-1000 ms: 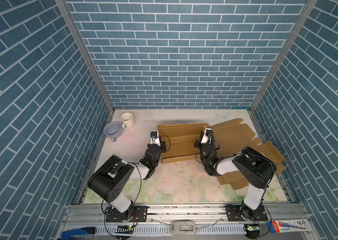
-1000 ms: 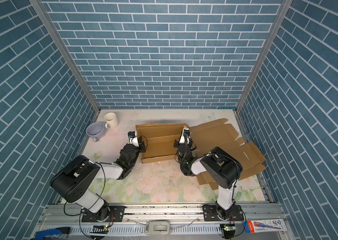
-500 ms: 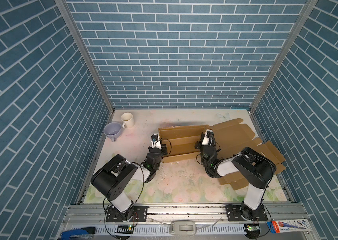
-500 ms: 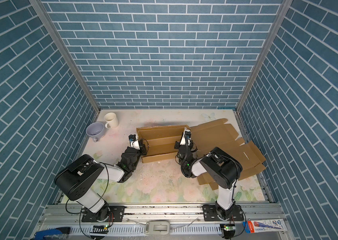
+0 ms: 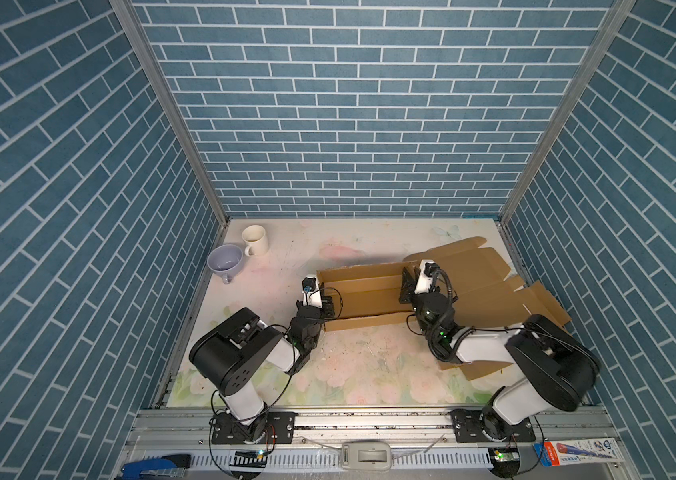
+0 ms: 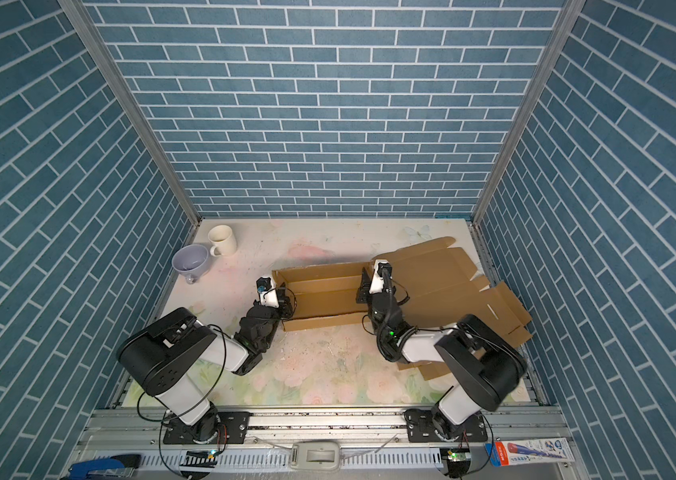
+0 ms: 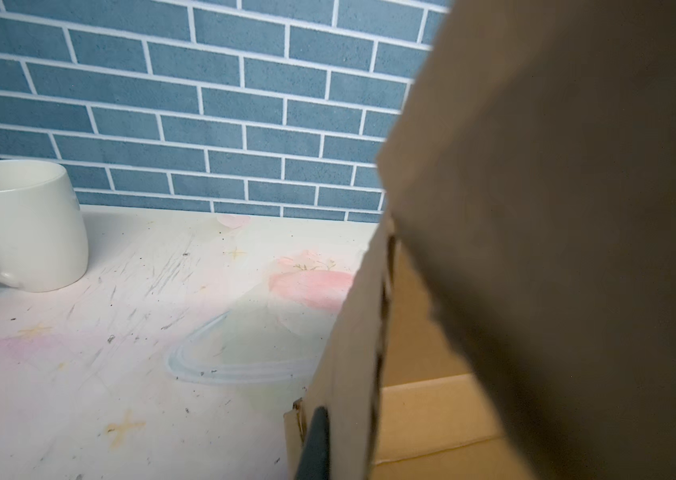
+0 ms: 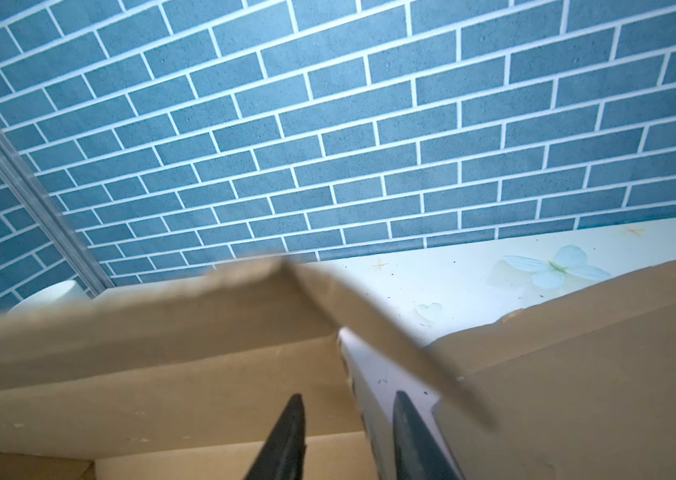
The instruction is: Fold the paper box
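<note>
The paper box (image 5: 363, 293) sits half-formed at centre-right of a top view, the left gripper (image 5: 329, 302) clenches what seems its left end flap, and the right gripper (image 8: 344, 401) gapes empty, so the unheld right wall may spring flat.

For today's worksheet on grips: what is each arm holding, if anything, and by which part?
The left fingers pinch the cardboard box by the flap at its left end; the right fingers stand apart and hold nothing.
</note>
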### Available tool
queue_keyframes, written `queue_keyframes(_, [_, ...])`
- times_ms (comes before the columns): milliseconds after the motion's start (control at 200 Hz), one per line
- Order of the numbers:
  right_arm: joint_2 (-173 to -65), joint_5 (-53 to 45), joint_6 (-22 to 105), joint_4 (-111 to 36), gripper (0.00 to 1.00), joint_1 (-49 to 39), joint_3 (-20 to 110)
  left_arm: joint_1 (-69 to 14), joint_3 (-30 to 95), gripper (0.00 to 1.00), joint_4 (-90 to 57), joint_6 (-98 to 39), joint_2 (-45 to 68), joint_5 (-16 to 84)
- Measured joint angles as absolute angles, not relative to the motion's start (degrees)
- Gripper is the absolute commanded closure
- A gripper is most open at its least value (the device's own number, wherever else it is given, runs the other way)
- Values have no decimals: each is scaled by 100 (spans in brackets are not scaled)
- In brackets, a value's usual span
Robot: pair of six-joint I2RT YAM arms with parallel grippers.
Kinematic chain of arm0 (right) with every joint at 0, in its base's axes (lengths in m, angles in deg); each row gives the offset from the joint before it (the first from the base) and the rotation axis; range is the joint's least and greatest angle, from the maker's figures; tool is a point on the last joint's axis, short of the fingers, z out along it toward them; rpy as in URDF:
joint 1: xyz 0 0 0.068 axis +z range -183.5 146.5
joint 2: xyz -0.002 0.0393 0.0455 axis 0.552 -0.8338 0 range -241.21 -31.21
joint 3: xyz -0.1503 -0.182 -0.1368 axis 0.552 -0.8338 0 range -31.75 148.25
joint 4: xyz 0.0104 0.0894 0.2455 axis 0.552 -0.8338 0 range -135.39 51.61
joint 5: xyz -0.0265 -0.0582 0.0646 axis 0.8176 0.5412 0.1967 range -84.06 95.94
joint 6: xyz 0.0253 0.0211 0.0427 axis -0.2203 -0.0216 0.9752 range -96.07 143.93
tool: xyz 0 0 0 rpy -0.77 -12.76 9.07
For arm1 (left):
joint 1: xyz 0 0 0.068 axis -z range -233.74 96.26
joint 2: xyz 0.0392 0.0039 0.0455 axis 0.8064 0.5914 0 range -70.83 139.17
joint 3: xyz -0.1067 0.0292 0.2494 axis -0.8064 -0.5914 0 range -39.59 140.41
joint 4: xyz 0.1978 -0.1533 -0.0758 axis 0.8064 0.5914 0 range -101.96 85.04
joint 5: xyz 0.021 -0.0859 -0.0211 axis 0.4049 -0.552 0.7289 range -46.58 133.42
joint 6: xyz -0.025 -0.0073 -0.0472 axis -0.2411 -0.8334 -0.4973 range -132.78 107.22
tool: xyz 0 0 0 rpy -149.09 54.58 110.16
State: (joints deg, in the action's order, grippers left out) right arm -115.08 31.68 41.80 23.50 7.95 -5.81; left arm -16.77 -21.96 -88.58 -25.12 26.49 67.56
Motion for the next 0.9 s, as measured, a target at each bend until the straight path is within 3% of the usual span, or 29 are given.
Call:
queue_keyframes(255, [-9043, 1468, 3883, -343, 49, -10, -651, -1633, -2331, 100, -9306, -2380, 2837, 6758])
queue_keyframes(395, [-8293, 399, 2862, -2787, 49, -18, 308, -1625, -2340, 100, -9306, -2258, 2824, 6760])
queue_keyframes(610, [-9176, -489, 1251, -5628, 41, 49, 2874, -1612, -2338, 100, -9291, -2125, 2815, 6760])
queue_keyframes(900, [-11266, -530, -414, -7652, 40, 596, 4973, -1559, -2321, 100, -9512, -2046, 2999, 6738])
